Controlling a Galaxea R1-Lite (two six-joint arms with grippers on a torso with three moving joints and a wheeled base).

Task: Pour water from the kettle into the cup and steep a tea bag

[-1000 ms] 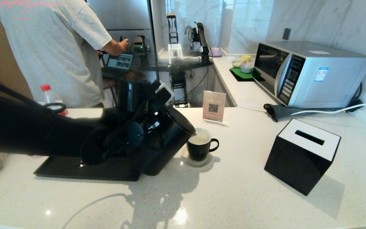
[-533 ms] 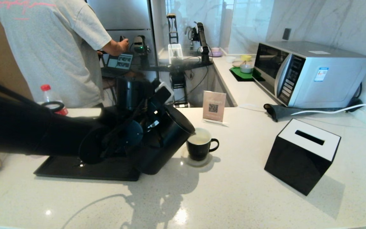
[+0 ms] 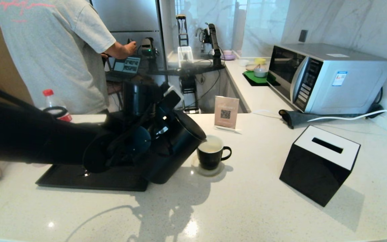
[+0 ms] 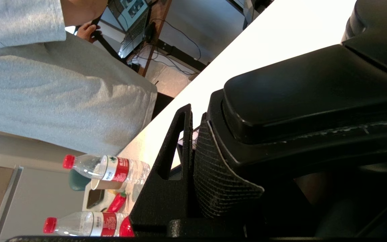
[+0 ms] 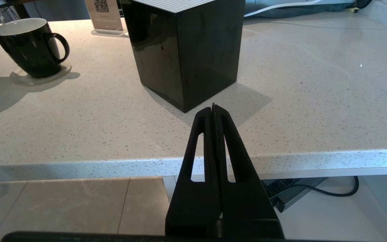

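The matte black kettle [image 3: 175,148] hangs tilted over the counter with its spout at the rim of the cup [image 3: 210,155]. My left gripper [image 3: 160,126] is shut on the kettle's handle [image 4: 297,90], and one ribbed finger [image 4: 210,174] presses against it. The cup is a black mug with a white inside, standing on a round coaster [image 3: 210,171]. It holds pale, faintly yellowish water [image 3: 211,147]. The cup [image 5: 29,47] also shows in the right wrist view. No tea bag is in view. My right gripper [image 5: 213,107] is shut and empty, parked at the counter's front edge.
A black tray [image 3: 79,179] lies under the left arm. A black tissue box [image 3: 317,164] stands right of the cup and a QR sign [image 3: 226,112] behind it. A microwave [image 3: 324,77] sits at the back right. A person [image 3: 52,50] stands behind the counter near a water bottle [image 3: 50,97].
The kettle and my left arm have barely moved. The person at the back has shifted a little. The right arm has not moved.
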